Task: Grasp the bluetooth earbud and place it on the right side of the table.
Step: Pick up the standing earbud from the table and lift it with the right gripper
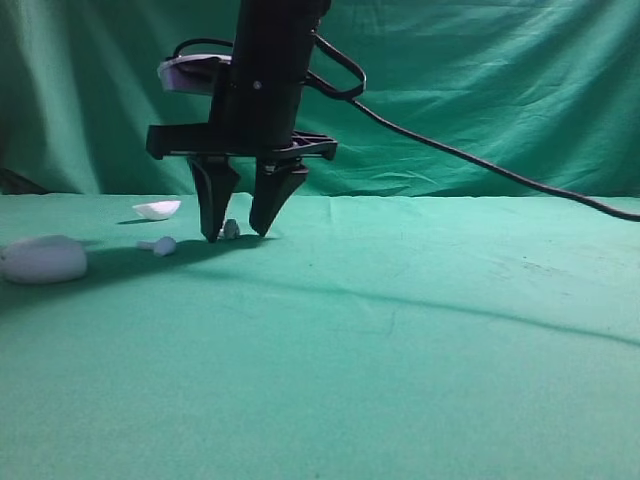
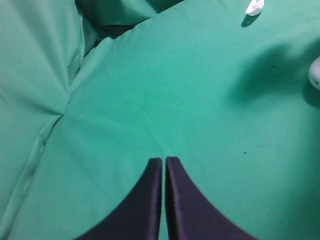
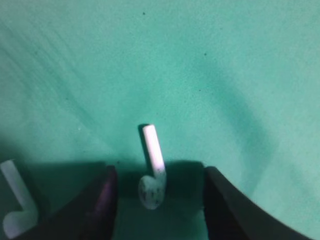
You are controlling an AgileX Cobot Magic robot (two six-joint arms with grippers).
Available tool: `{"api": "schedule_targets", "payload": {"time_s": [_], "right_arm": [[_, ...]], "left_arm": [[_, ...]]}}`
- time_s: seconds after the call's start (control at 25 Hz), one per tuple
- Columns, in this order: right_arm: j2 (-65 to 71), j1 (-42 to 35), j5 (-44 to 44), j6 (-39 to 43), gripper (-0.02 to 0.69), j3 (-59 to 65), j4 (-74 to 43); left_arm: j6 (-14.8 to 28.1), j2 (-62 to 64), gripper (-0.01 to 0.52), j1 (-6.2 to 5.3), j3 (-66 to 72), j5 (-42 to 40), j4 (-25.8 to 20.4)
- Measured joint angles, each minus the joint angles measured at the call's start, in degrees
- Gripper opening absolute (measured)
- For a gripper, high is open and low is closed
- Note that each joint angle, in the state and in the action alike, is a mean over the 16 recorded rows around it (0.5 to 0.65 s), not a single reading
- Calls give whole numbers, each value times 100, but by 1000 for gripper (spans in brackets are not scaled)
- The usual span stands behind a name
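From the high view: right gripper [image 1: 238,232] down at the green table [image 1: 400,350], jaws spread, tips at or just above the cloth, straddling the earbud [image 1: 231,229] that sits between them on the left half of the table. Second earbud [image 1: 160,245] just left of the gripper, apart from it. White case [image 1: 43,259] at the far left edge, shell-shaped lid [image 1: 157,209] behind the spare bud. Black cable [image 1: 480,165] trailing off to the right.

From the left wrist view: left gripper [image 2: 163,165] with fingers pressed together, holding nothing, over bare cloth. Lid [image 2: 254,7] at the top edge, a sliver of the case [image 2: 315,73] at the right edge.

From the right wrist view: earbud [image 3: 152,172] lying flat between the two dark fingers [image 3: 102,205], round head nearest the camera, stem pointing away, clear gaps on both sides. Spare bud [image 3: 17,210] outside the left finger.

Step in hand, by judgement: lined up for the grasp, pinch not yet made. Next: close squarely on the small head or stem without flicking it out, then lift and carry rightward.

Count: two earbuds, one case, one lid, two grippers.
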Motion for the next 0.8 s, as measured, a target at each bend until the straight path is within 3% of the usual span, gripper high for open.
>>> {"api": "schedule_targets", "payload": {"time_s": [0.48, 0.8], "right_arm": [[-266, -9, 611, 178, 98, -309, -234], [-1506, -274, 1396, 514, 88, -104, -762]], "left_arm": [[0, 0, 0, 0, 0, 0, 0], [0, 0, 0, 0, 0, 0, 0]]}}
